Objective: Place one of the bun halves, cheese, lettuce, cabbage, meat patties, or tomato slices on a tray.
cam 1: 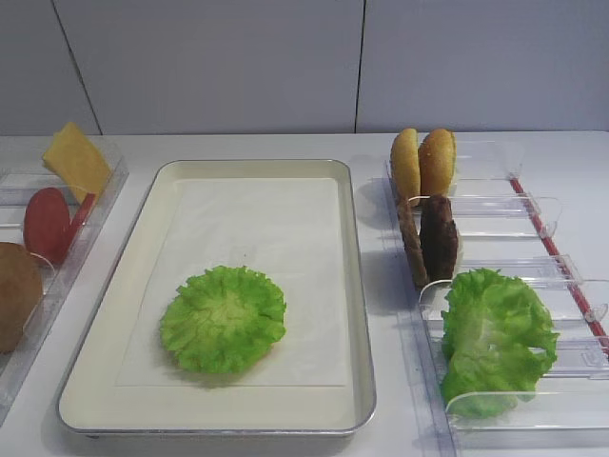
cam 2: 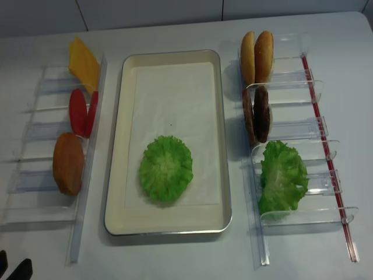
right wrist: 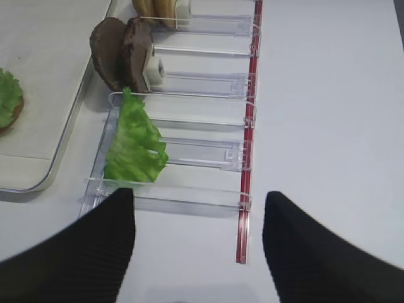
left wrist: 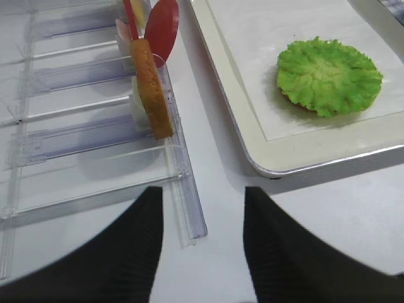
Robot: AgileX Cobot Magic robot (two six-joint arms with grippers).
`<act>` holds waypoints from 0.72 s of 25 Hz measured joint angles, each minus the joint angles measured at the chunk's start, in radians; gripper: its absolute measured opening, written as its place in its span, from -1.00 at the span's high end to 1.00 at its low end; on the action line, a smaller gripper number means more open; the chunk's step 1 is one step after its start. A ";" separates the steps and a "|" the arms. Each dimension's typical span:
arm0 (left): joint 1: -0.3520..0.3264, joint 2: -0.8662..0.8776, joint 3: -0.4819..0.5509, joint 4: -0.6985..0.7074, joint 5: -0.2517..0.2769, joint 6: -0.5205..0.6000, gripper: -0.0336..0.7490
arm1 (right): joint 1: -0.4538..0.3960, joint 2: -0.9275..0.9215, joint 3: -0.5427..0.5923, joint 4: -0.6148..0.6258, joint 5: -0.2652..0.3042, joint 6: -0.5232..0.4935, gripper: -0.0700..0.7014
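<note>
A frilly green lettuce leaf [cam 1: 224, 319] lies on the cream tray [cam 1: 143, 238], with a brown bun edge [right wrist: 14, 121] showing under it. The left holder carries cheese [cam 1: 76, 160], tomato slices [cam 1: 46, 224] and a bun half [cam 1: 14, 295]. In the right holder stand two bun halves [cam 1: 423, 164], meat patties [cam 1: 433, 238] and more lettuce [cam 1: 495, 338]. Cabbage is out of view. My left gripper [left wrist: 202, 196] hangs open and empty over the table, near the left holder's front corner. My right gripper [right wrist: 201, 202] is open and empty, in front of the right holder.
Clear plastic ingredient holders flank the tray: the left holder [cam 2: 35, 192] and the right holder [cam 2: 309, 219], which has a red strip [cam 2: 326, 146] along its outer side. A grey wall [cam 1: 285, 57] rises behind the table.
</note>
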 joint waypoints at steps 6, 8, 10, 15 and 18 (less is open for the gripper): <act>0.000 0.000 0.000 0.000 0.000 0.000 0.18 | -0.134 -0.162 0.175 0.009 -0.071 -0.070 -0.35; 0.000 0.000 0.000 0.000 0.000 0.000 0.18 | -0.149 -0.198 0.212 0.009 -0.115 -0.085 -0.35; 0.000 0.000 0.000 0.000 -0.002 0.000 0.18 | -0.160 -0.226 0.222 0.009 -0.133 -0.095 -0.35; 0.000 0.000 0.000 0.000 -0.002 0.000 0.18 | -0.162 -0.263 0.242 0.009 -0.126 -0.102 -0.35; 0.000 0.000 0.000 0.000 -0.002 0.000 0.18 | -0.162 -0.289 0.246 0.009 -0.118 -0.103 -0.35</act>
